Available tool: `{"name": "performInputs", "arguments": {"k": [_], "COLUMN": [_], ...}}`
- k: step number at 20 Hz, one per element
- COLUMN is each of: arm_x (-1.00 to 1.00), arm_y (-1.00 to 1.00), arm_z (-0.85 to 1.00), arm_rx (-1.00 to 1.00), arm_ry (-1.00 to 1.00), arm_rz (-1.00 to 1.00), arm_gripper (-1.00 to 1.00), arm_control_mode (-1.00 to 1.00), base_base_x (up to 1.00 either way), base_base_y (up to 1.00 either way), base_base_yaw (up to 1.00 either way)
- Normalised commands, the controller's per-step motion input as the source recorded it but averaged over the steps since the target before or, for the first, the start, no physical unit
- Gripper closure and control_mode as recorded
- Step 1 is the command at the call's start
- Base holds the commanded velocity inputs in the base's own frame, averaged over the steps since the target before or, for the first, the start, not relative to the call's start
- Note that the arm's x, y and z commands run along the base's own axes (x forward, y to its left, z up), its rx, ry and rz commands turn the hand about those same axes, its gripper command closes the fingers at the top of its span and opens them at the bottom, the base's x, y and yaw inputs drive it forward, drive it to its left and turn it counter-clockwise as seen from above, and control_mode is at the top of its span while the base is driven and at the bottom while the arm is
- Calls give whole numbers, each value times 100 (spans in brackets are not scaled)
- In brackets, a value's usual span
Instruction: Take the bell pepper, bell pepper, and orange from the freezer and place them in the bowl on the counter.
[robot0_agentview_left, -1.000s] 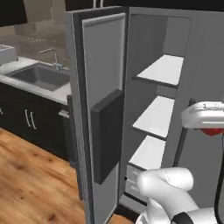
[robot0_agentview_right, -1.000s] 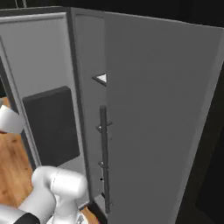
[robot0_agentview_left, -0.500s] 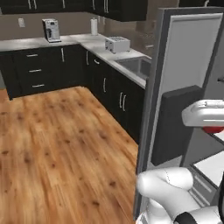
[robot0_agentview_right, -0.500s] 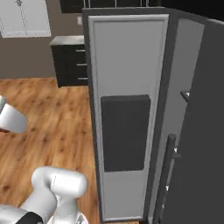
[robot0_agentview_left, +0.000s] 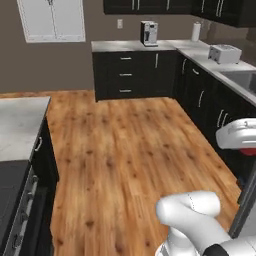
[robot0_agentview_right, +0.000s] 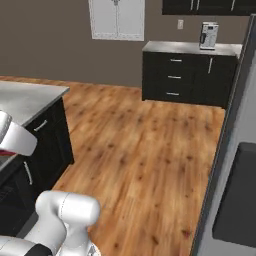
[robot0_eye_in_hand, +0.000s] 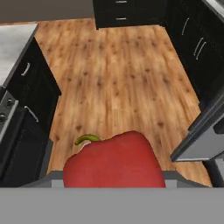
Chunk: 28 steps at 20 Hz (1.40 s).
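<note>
I have the gripper (robot0_eye_in_hand: 114, 186) clamped on a pepper (robot0_eye_in_hand: 114, 164) above the floor (robot0_eye_in_hand: 118, 83); the counter (robot0_eye_in_hand: 13, 48) lies off to its left.

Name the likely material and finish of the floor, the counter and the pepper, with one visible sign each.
Floor: wood planks, satin look; grain and dark knots show.
Counter: looks like polished stone; pale grey, faintly mottled top.
Pepper: waxy, glossy red skin with a curved green stem; being rendered, it could equally pass for plastic.
</note>
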Motion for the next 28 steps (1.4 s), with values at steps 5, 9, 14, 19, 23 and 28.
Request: {"name": "performInputs", "arguments": {"k": [5,9,14,19,23,28], "arm_x": [0,0,0,0,0,0], "arm_y": [0,0,0,0,0,0], "arm_z": [0,0,0,0,0,0], "arm_rx": [0,0,0,0,0,0], "arm_ry": [0,0,0,0,0,0], "arm_rz": [0,0,0,0,0,0], "arm_gripper": [100,100,100,100,100,100], "arm_control_mode": [100,100,100,100,100,100], "base_base_x": [100,100,100,85,50,38], "base_base_y": [29,-10,-20,-10,0,0], "base_base_yaw": [-3,-9,-22,-45,-68,-73]}}
